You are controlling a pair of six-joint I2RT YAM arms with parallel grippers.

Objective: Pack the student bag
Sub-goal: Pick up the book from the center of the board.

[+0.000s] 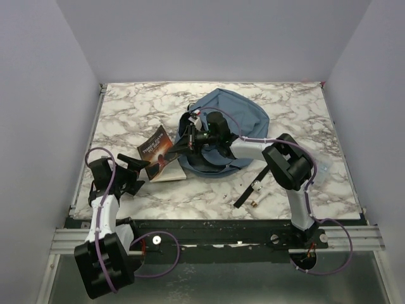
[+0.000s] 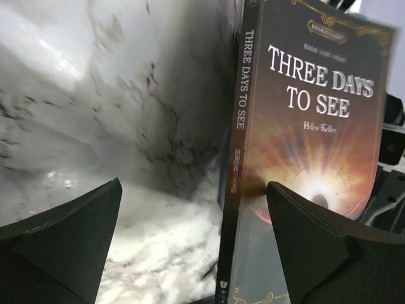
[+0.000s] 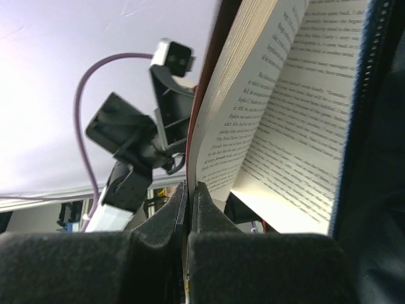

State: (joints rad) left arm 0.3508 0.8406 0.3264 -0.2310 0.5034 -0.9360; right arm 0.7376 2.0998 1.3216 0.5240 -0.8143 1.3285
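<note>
While the right gripper (image 1: 180,147) is clenched on the cover of the book (image 1: 161,155), the left gripper (image 1: 134,170) stands released, fingers wide apart, nothing between them

Top view: the student bag (image 1: 231,117), dusty blue, lies slumped on the marble table (image 1: 126,107), just past centre toward 12 o'clock. Its dark opening is on the near-left side, toward 7 o'clock. Right arm reaches in across the bag's near side

Book lies at the bag's 9 o'clock, close against the rim; cannot tell if touching. Cover title reads "Three Days to See"

Right wrist view: edge of the cover nipped between the closed fingertips, cover lifted off the printed pages, blue zipped bag edge at 3 o'clock of the pages

Left gripper sits at the book's 8 o'clock, near but apart. Its wrist view shows spine and cover ahead of the two dark fingers (image 2: 63,234)

Black webbing strap (image 1: 249,188) trails from the bag toward 6 o'clock; two small pale objects (image 1: 253,204) beside it, too small to identify
</note>
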